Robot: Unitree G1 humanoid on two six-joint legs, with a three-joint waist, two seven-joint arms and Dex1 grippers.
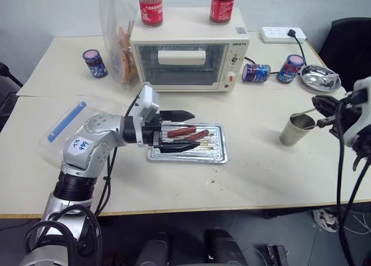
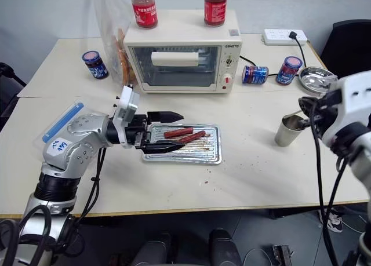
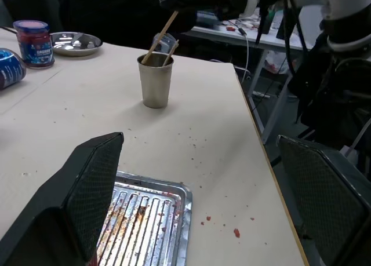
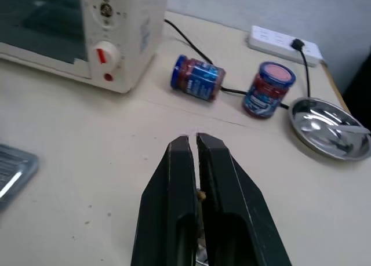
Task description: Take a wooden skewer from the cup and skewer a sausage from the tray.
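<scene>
We're pinching a wooden skewer (image 3: 161, 35) in the right tool (image 4: 195, 143), lifting it from the cup (image 3: 156, 79) below; our left tool (image 1: 181, 131) is gaping beside the sausages (image 1: 189, 133), hovering over the tray (image 1: 215, 150).

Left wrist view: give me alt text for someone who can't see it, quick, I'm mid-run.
The right gripper is shut on a wooden skewer whose lower end is still in the metal cup on the table. In the foreground, the left gripper's open fingers frame a corner of the greasy tray.
</scene>
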